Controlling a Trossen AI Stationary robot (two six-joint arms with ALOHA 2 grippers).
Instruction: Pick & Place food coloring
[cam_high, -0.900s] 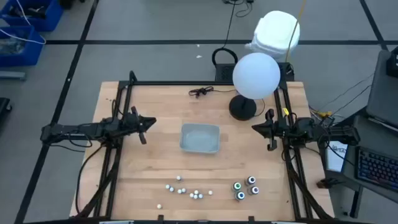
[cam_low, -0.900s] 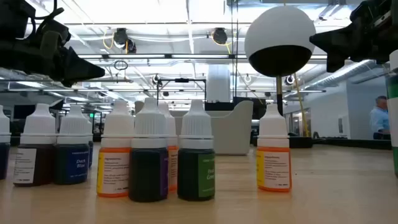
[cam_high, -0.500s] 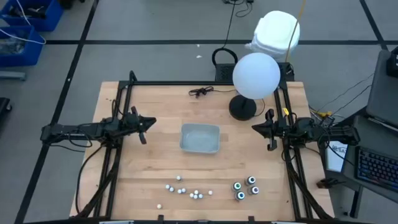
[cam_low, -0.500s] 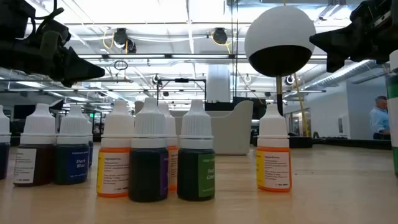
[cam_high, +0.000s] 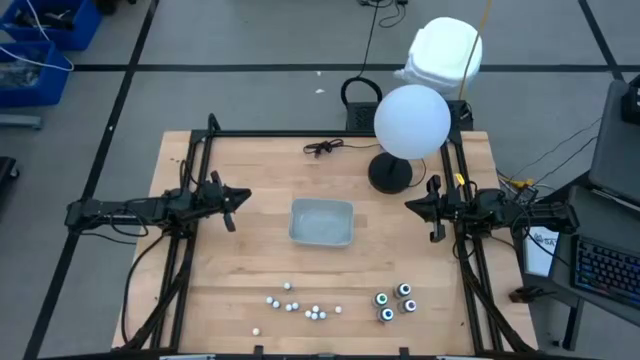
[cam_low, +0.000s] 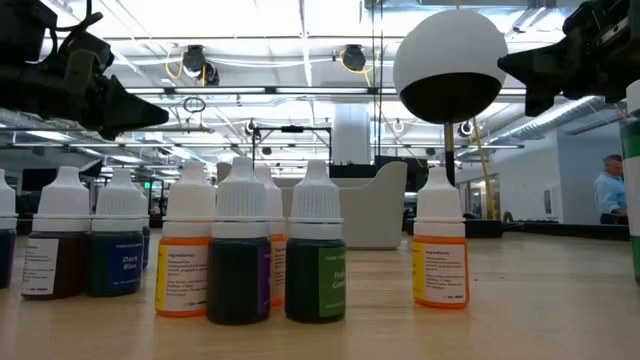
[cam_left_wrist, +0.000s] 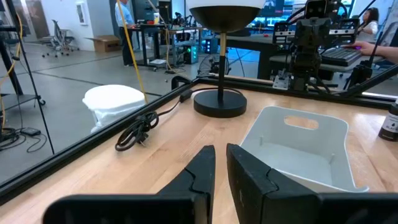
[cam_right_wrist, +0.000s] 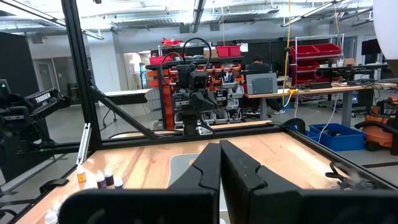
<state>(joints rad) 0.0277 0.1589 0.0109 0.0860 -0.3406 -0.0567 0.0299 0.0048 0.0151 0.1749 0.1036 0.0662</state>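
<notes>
The food coloring stands near the table's front edge. Several tiny white-capped bottles (cam_high: 296, 304) are scattered left of three or so dark bottles with teal tops (cam_high: 396, 300). In the low view the small bottles (cam_low: 240, 255) stand upright on their bases, some orange, green or dark. My left gripper (cam_high: 232, 208) hovers left of the grey tray (cam_high: 321, 222), its fingers (cam_left_wrist: 208, 163) a narrow slit apart with nothing between them. My right gripper (cam_high: 433, 218) hovers right of the tray, shut and holding nothing (cam_right_wrist: 220, 155).
A lamp with a white globe (cam_high: 411, 120) stands on a black base (cam_high: 390, 173) at the far right of the table. A black cable (cam_high: 323, 148) lies near the far edge. Black frame rails (cam_high: 196, 160) run along both sides of the table.
</notes>
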